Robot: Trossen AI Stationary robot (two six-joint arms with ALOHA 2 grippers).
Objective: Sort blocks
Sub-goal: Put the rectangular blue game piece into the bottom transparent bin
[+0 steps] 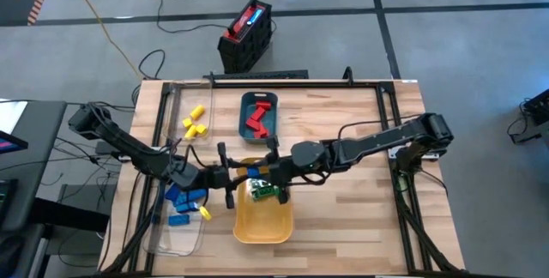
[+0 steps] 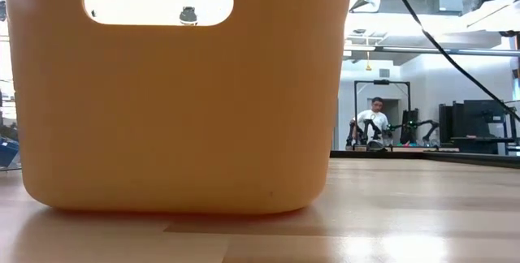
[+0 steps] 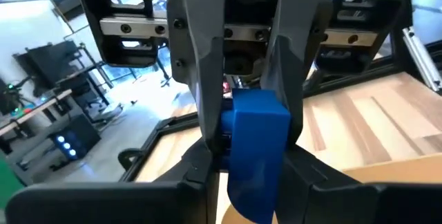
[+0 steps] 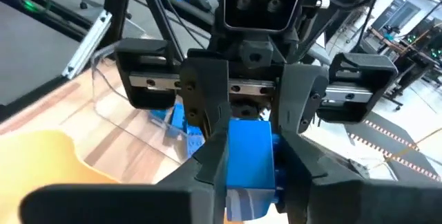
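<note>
Both grippers meet above the yellow tray's [image 1: 262, 218] far rim, left gripper [image 1: 230, 178] and right gripper [image 1: 268, 178] each clamped on one blue block [image 3: 257, 144]. Visible in wrist and high views; tray wall fills low view.

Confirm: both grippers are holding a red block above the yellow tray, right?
Not quite. The block is blue, not red, as both wrist views show. The rest stands: the left gripper and right gripper both hold it above the yellow tray.
</note>
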